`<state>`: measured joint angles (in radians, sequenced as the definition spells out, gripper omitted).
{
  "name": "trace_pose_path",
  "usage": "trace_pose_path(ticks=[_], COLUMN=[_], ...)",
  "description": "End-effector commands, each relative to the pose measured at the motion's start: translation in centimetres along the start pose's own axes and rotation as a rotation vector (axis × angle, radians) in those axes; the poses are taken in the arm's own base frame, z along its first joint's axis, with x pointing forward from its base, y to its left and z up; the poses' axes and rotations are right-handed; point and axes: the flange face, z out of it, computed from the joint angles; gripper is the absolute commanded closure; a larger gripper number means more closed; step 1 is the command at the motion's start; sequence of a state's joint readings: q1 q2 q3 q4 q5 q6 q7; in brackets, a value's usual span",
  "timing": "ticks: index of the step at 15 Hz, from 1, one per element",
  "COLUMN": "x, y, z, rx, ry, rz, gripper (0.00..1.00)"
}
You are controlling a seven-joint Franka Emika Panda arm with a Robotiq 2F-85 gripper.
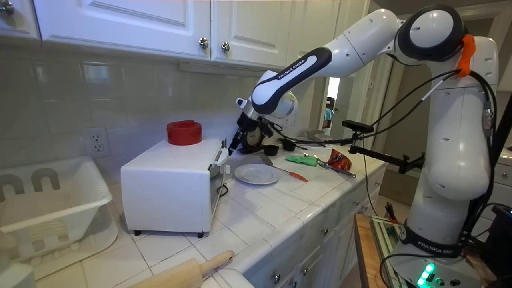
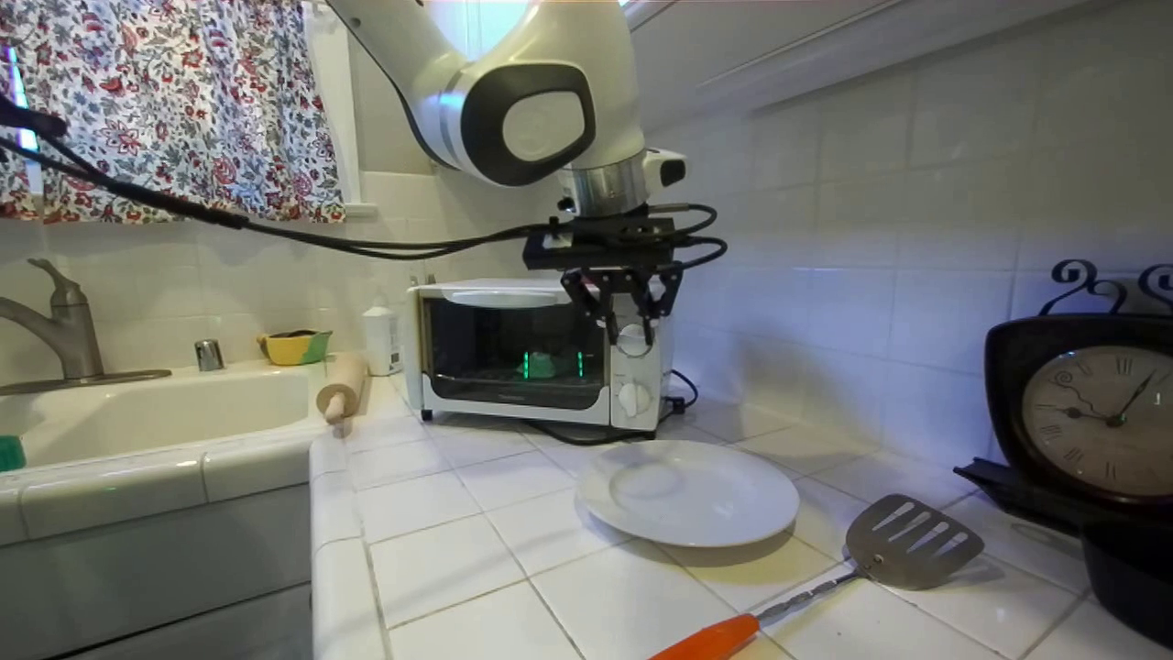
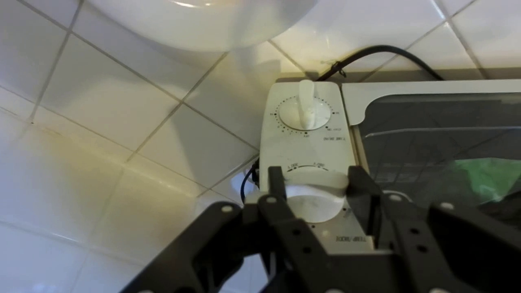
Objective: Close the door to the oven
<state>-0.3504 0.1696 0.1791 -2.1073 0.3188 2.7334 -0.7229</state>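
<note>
Pincer point(image 3: 316, 175): part-way open, its fingertips point(image 3: 276, 181) apart; in the wrist view they flank the upper knob point(image 3: 315, 207), and whether they touch it I cannot tell.
Oven point(image 1: 164, 196): ahead of the pincer, its control panel point(image 3: 281, 148) nearest the fingertips; stands on the table point(image 2: 458, 550).
Door point(image 2: 486, 335): to the sink point(image 2: 220, 403) side of the pincer, upright or nearly so in the oven's front; fully closed or slightly ajar, I cannot tell.
Handle point(image 2: 504, 299): white, along the door's top edge, near the fingertips.
Green patch point(image 3: 484, 175): in the door's glass, off to one side of the pincer; behind the pane or reflected, unclear.
Lower knob point(image 2: 633, 399): below the pincer, on the same panel.
Red container point(image 1: 184, 134): past the pincer, on the oven's top.
Plate point(image 2: 687, 495): lower than the pincer, on the table near the oven's front.
Spatula point(image 2: 903, 564): farther from the pincer than the plate; orange handle.
Clock point(image 2: 1113, 422): well apart from the pincer, by the tiled wall point(image 2: 806, 302).
Rolling pin point(image 2: 342, 390): well apart from the pincer, between oven and sink.
Dish rack point(image 1: 90, 180): farther from the pincer than the oven.
</note>
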Motion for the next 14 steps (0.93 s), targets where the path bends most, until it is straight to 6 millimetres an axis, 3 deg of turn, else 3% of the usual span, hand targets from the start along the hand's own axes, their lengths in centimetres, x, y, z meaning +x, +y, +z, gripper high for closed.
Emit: trace_pose_path(ticks=[1,11,12,13,14], x=[0.5,0.0,-0.1,-0.2,-0.4], y=[-0.2,0.8,0.7,0.4,0.2], z=[1.1,1.6,1.2,0.6,0.3], rx=[0.075,0.144,0.122,0.103,0.084], ry=[-0.011,-0.006,-0.012,-0.017,-0.023], rz=[0.026,0.083,0.08,0.073,0.073], gripper=[0.82,0.82,0.67,0.32,0.31])
